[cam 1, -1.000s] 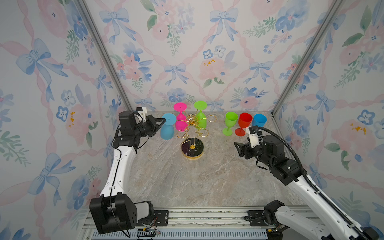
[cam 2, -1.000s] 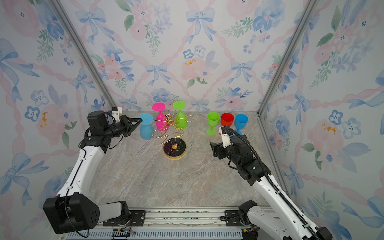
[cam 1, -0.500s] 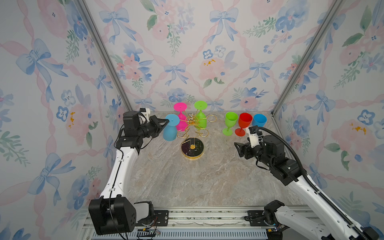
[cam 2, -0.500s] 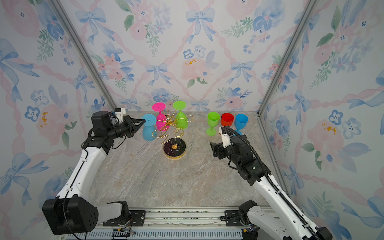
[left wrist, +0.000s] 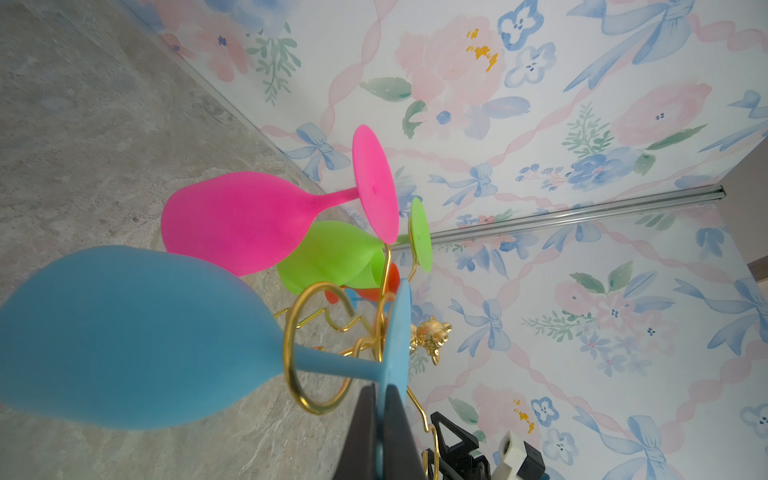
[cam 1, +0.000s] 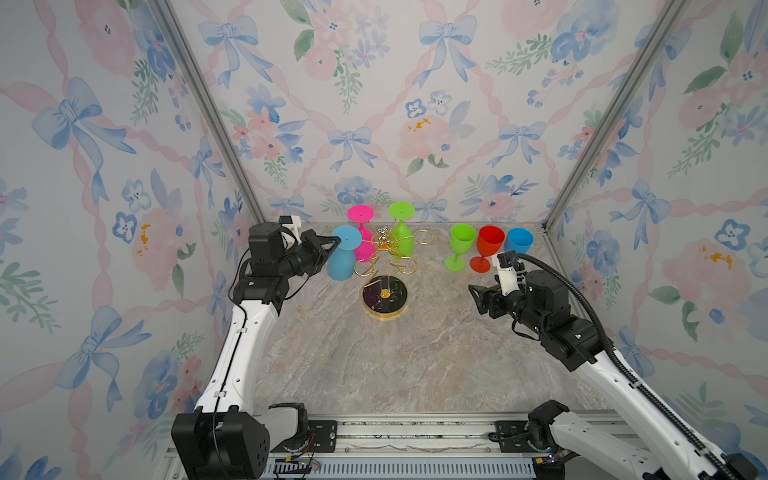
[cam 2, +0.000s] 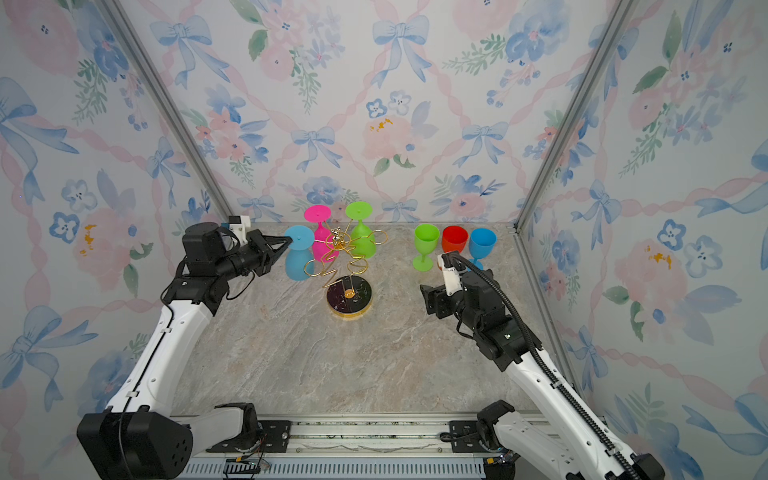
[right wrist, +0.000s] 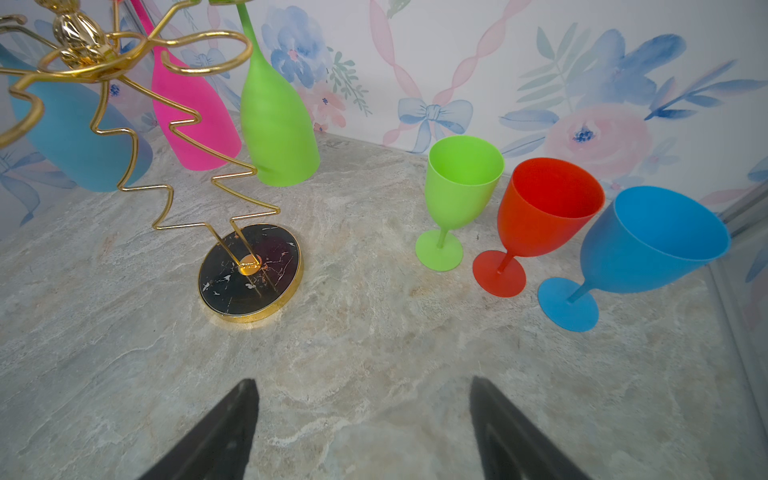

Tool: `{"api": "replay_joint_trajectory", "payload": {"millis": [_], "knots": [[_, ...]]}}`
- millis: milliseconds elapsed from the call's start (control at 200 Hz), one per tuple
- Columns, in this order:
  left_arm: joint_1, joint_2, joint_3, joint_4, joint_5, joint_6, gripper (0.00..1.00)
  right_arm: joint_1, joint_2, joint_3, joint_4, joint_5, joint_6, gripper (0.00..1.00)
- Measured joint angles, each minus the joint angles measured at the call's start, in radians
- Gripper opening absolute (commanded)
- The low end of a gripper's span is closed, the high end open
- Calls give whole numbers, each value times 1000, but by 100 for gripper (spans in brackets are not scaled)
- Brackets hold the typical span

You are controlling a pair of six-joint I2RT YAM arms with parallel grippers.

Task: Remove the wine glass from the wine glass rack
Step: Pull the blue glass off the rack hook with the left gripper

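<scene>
— Where did we find the wine glass rack (cam 1: 394,297)?

— Mid-table, towards the back. It was thin gold wire: a zigzag stem and ring-ended arms above a round black base, marbled and gold-rimmed.

— And the glass we wanted?

— The blue wine glass (cam 1: 341,264) hung upside down on the rack's left side, its smooth matte bowl pointing down. In the left wrist view we saw its slim stem passing through one gold ring.

— Our left gripper (left wrist: 380,392)?

— Its dark, tapered fingers were pressed together on the edge of the glass's flat round foot, pinching that disc.

— The right gripper (right wrist: 361,384)?

— We saw it spread wide and holding nothing, above the table (cam 1: 374,365), a veined, stone-look surface, well apart from the rack.

— What else did we note?

— A pink glass (cam 1: 365,249) and a green glass (cam 1: 402,245) hung inverted just behind the blue one. A lime goblet (cam 1: 462,239), a red goblet (cam 1: 490,243) and a blue goblet (cam 1: 518,241) stood upright in a row near the back right.
</scene>
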Motion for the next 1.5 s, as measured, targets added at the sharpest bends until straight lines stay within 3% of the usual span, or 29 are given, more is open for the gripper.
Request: {"api": "replay_joint_trajectory", "payload": {"millis": [595,1500], "knots": [[-59,-5,26,-1,-118,-10,0,0,0,0,0,0,8,81],[-125,60,55,0,-193,6,0,0,0,0,0,0,11,81]]}}
